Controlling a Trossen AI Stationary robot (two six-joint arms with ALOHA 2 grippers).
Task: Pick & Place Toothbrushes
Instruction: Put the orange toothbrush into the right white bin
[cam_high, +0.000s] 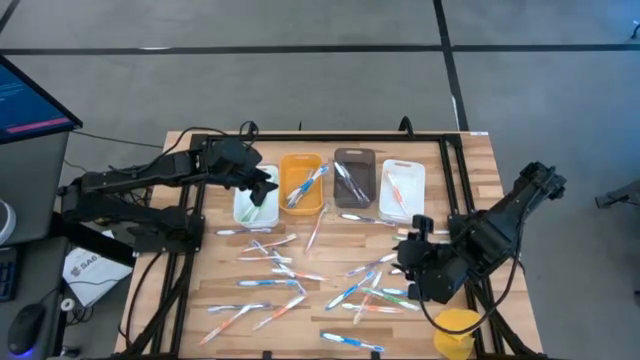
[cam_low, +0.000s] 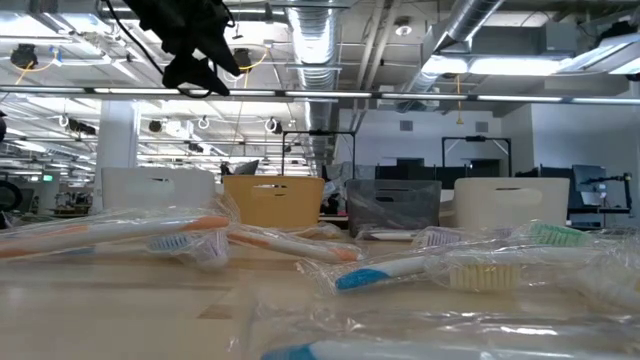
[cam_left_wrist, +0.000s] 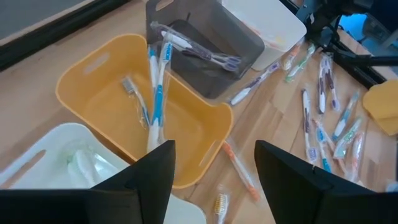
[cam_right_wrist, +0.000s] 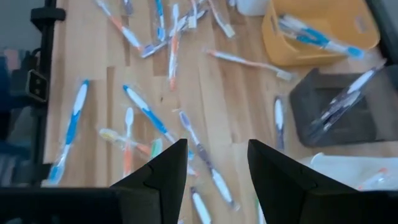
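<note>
**Loose brushes crowd the table while both grippers hang empty**

High view: the left gripper hangs over the white bin, jaws apart and empty. The right gripper sits above the scattered toothbrushes, also apart and empty. The brushes lie crossed and touching, so a grasp would likely catch two or nudge neighbours. The orange bin holds blue-handled brushes, the grey bin a few dark ones, the far white bin an orange one.

Low view: the brushes are bagged in clear wrap, which could slip between fingers.

Left wrist view: the fingers straddle the corner of the orange bin, so a drop could land in it or on the table.

Right wrist view: several overlapping brushes lie just ahead of the open fingers, making a double pick likely.
</note>
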